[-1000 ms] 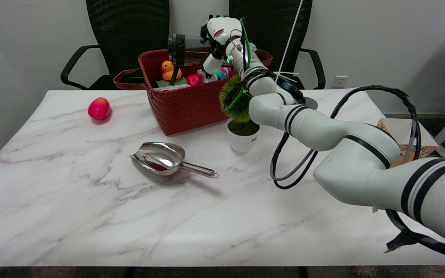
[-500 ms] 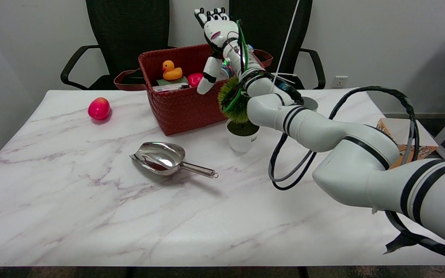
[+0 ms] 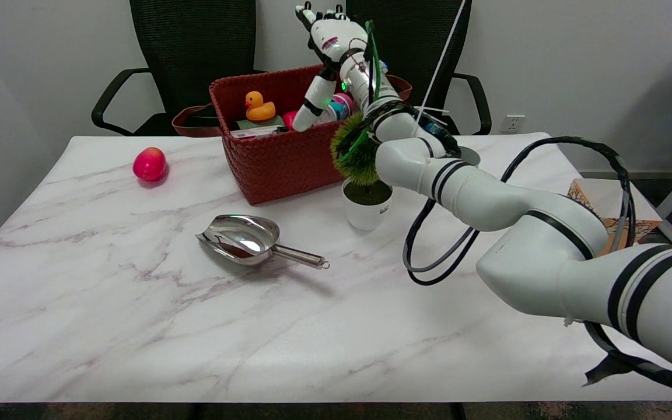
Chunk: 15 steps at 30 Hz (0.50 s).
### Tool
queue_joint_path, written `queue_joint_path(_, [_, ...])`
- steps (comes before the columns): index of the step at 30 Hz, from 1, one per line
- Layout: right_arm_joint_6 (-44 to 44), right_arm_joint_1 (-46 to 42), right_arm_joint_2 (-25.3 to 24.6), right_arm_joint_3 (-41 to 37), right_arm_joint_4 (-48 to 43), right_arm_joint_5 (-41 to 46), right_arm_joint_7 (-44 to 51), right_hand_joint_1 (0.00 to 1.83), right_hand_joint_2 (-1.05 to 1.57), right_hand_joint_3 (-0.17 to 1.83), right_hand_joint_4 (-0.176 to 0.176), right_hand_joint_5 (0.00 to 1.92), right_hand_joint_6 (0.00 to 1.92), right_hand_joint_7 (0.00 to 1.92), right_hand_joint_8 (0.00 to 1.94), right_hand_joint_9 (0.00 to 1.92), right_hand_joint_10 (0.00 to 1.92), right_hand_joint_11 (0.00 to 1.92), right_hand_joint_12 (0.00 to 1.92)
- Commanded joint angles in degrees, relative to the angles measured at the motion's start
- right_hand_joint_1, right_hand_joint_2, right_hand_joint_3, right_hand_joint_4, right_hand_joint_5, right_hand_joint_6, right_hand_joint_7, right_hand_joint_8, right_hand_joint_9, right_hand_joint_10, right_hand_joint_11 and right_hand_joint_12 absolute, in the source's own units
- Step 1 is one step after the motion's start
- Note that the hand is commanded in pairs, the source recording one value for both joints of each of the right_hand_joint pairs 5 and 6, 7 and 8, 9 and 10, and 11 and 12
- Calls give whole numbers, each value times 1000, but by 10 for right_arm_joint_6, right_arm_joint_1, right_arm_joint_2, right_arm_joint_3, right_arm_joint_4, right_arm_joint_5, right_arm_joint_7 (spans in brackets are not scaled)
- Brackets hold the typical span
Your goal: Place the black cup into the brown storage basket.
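- right hand (image 3: 329,41) above the basket's far-right corner, fingers spread wide, holding nothing
- brown storage basket (image 3: 280,156) at the table's far edge, centre
- black cup not visible; can't tell where it sits
- in the basket: yellow duck (image 3: 258,106), pink items
- potted plant (image 3: 365,186) just beside the basket's right side
- metal scoop (image 3: 248,238) mid-table; red apple (image 3: 149,164) near the far-left corner

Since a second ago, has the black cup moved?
Yes. It was held above the brown storage basket then; now the right hand is open and raised above the rim, and the cup is out of sight, presumably down inside.
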State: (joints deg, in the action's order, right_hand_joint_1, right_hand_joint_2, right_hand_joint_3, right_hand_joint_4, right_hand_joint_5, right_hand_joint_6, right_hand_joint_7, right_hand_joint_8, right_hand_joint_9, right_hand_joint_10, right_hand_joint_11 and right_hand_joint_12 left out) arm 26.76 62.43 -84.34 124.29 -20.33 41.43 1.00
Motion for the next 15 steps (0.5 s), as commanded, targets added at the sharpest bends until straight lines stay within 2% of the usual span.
queue_joint_path(1, [12, -81, 73, -87, -211, 102, 2, 1129, -311, 687, 0, 219, 219, 872, 872, 758, 758, 420, 420])
queue_joint_path(5, [22, -120, 116, -102, -305, 140, 8, 1158, -272, 775, 0, 227, 227, 908, 908, 812, 812, 470, 470])
queue_joint_path(10, [26, -173, 149, -140, -405, 199, 73, 1154, -204, 800, 0, 212, 212, 899, 899, 810, 810, 519, 519])
queue_joint_path(15, [53, -232, 184, -182, -495, 236, 93, 1147, -197, 812, 0, 210, 210, 889, 889, 805, 805, 511, 511])
